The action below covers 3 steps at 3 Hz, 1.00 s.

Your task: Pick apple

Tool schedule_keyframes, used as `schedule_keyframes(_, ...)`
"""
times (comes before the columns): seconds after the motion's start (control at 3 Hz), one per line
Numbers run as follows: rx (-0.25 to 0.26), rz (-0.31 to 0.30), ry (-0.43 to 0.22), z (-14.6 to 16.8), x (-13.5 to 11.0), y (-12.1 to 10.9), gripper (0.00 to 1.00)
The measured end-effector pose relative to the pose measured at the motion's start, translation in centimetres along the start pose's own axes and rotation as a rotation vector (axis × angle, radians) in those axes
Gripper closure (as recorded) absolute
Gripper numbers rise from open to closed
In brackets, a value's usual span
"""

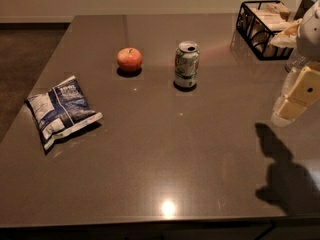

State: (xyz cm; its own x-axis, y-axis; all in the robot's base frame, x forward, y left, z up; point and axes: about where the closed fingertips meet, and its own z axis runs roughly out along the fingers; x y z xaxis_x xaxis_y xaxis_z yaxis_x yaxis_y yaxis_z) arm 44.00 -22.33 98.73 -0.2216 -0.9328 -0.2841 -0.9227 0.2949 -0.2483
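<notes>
The apple (129, 59) is small, round and red-orange with a stem dimple. It sits on the dark table (165, 149) left of centre, towards the back. My gripper (296, 96) hangs at the right edge of the view, above the table, far to the right of the apple. It touches nothing.
A green soda can (186, 64) stands upright just right of the apple. A blue and white chip bag (62, 110) lies near the table's left edge. A black wire basket (265, 21) with packets stands at the back right.
</notes>
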Motion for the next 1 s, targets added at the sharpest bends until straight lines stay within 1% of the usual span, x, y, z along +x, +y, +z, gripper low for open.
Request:
schedule_keyframes(0.33, -0.009, 0.032, -0.061, -0.50, 0.65, -0.56, 0.00)
schedule_keyframes(0.67, -0.017, 0.058, -0.097, -0.60, 1.17, -1.08, 0.00)
schedule_keyframes(1.0, -0.017, 0.059, -0.101, -0.58, 1.12, -1.12, 0.00)
